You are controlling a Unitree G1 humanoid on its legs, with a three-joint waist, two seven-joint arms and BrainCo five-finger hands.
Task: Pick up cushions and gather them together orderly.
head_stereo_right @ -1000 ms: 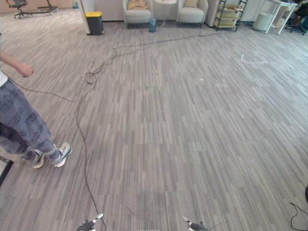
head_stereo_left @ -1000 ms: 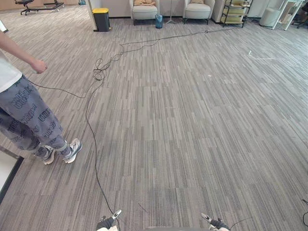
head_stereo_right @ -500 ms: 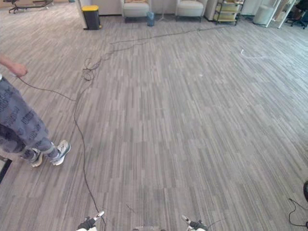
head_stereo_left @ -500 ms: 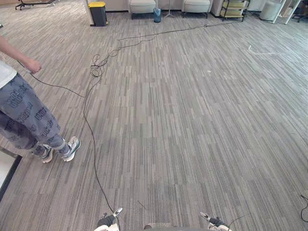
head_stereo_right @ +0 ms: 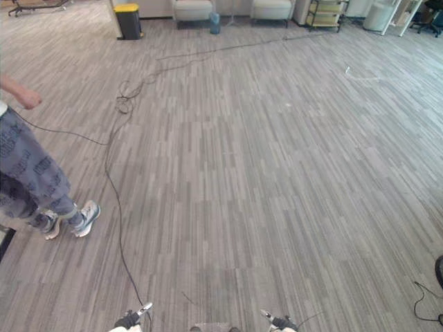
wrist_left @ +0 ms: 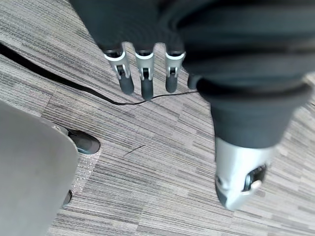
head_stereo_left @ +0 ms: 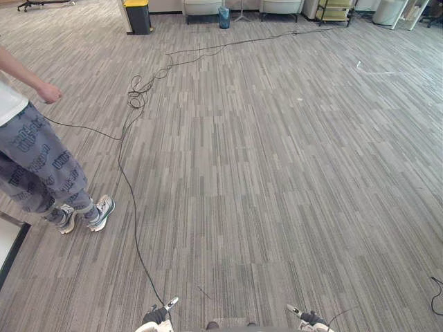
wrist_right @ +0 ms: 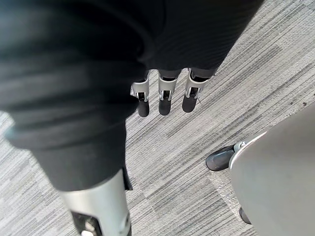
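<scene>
In the left eye view I see a wide striped grey floor [head_stereo_left: 277, 173] with a long black cable lying on it in front of me. A person [head_stereo_left: 34, 155] stands at 9 o'clock, off to the side, I think to keep out of my way. Far off at 11 o'clock is a dark bin with a yellow lid [head_stereo_left: 138, 14], and at 12 o'clock are the bottoms of two pale armchairs [head_stereo_left: 203, 7], set against the far wall. My left hand [head_stereo_left: 158, 317] peeks in at 7 o'clock and my right hand [head_stereo_left: 309, 319] at 5 o'clock, both low, because there is nothing to carry yet. In the right eye view it is the same room, and I cannot tell where the cushions are. My guess is that they are by the armchairs, whose seats are cut off at the top, so I would walk that way to look. In the left wrist view the fingers [wrist_left: 142, 73] hang straight down at the carpet, spread loose, with the thumb out to one side and nothing in them. In the right wrist view the fingers [wrist_right: 165, 98] also hang straight and loose over the carpet, with nothing in them. I think both hands are kept slack like this so they are ready to grab once a cushion is near.
</scene>
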